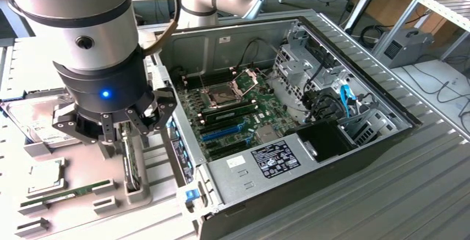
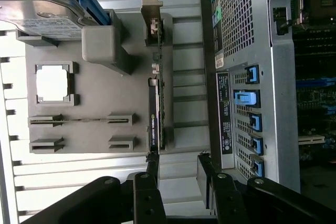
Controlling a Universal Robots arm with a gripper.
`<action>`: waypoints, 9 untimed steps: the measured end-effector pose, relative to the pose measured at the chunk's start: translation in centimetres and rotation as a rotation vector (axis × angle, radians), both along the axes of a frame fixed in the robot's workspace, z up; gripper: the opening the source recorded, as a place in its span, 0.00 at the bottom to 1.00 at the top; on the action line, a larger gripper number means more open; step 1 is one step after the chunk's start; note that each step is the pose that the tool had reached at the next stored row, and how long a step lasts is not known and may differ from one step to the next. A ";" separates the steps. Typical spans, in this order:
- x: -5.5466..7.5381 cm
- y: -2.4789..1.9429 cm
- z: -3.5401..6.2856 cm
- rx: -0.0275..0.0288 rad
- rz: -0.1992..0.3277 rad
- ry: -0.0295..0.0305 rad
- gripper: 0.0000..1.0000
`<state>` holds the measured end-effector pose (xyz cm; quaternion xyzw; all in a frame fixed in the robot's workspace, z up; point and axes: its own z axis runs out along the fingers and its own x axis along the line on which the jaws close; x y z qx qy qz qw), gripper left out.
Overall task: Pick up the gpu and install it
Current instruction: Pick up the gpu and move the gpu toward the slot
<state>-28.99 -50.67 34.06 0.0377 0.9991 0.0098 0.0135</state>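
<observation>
A hard drive [image 2: 39, 17], CPU [image 2: 52, 83] and RAM stick [image 2: 79, 120] sit in a gray tray [image 2: 105, 93].

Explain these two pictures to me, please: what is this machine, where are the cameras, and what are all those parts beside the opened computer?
The big grey tube is a robot arm. At its end sit the black fingers that it grips with. One picture comes from a camera standing off the arm, looking down on the workbench. The other comes from a camera on the arm's wrist, looking out past the fingers. Beside the open computer case lies a grey tray of parts: a hard drive, a processor chip, a slim RAM stick, and the gpu, a dark card standing on edge in its holder. The fingers are spread open right over the gpu and hold nothing.
</observation>
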 end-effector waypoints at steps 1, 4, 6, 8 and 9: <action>0.0 0.00 -0.05 0.0000 0.000 0.0000 0.42; 0.0 0.00 -0.17 -0.0001 0.000 0.0001 0.42; -0.1 0.00 -0.29 0.0000 0.000 0.0000 0.42; -0.1 0.00 -0.48 0.0000 0.000 0.0000 0.42; -0.1 0.00 -0.53 0.0000 0.000 0.0000 0.42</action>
